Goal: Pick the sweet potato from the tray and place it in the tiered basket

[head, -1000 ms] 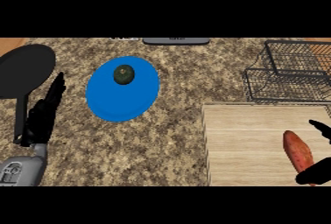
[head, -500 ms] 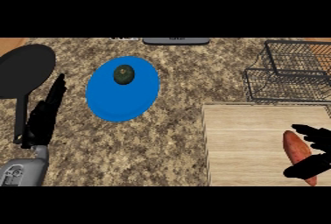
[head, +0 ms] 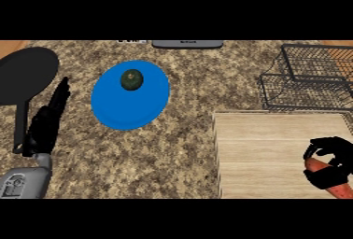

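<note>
1. The right hand [head: 332,158] is curled round the sweet potato [head: 341,190] at the tray's [head: 276,154] near right corner. The left hand [head: 47,126] rests straight-fingered, well left of the tray.
2. The grasp seems off-centre, so the sweet potato may tilt or slip when lifted.
3. The tiered basket [head: 310,77] stands just beyond the tray's far edge, with almost no gap between; its wire rim could snag a low carry.

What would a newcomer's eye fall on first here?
Most likely the bright blue plate left of the centre, with a dark round thing on it. Then the right robot hand at the lower right, curled round the orange sweet potato over the wooden tray, below the wire basket.
</note>
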You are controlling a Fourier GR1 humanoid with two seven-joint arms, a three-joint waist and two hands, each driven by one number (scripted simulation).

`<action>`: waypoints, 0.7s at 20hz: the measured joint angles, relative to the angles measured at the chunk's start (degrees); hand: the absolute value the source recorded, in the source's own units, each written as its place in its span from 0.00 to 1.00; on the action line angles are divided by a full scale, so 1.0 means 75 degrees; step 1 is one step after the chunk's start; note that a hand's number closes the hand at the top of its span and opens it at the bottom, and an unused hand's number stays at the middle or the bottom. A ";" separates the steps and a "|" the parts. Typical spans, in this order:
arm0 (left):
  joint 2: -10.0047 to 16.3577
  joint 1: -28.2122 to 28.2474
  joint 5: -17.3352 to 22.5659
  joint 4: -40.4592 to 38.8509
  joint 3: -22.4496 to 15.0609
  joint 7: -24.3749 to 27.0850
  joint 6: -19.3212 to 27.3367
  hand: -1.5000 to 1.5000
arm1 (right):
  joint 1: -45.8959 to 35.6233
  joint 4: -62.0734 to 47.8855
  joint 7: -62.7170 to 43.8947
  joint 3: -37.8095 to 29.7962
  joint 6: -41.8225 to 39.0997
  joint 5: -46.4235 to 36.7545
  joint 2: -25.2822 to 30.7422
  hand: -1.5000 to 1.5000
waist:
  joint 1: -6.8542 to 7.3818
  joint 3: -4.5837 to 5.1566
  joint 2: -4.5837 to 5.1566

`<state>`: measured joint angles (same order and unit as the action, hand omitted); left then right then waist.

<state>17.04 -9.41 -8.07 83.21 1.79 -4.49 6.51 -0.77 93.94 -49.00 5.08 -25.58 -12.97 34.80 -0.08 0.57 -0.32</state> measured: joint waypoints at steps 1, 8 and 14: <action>-0.0020 -0.0005 -0.0013 -0.0122 0.0019 0.0108 -0.0008 0.50 | 0.0030 0.0107 -0.0098 -0.0052 0.0057 0.0025 -0.0118 1.00 | -0.0016 0.0003 0.0000; -0.0090 0.0135 -0.0051 0.0041 0.0101 0.0106 -0.0130 0.50 | -0.0096 0.0841 -0.0483 -0.0685 0.0219 0.0471 -0.0565 1.00 | -0.0011 -0.0054 0.0022; -0.0143 -0.0008 -0.0137 0.0027 -0.0024 0.0093 -0.0177 0.50 | -0.1149 0.1835 -0.0459 0.1363 0.1054 -0.1318 -0.1765 1.00 | 0.0271 -0.0059 0.0039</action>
<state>15.97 -9.47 -9.10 83.41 1.61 -3.79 5.18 -9.38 107.70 -52.44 15.30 -17.68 -22.85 21.56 1.95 0.13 -0.03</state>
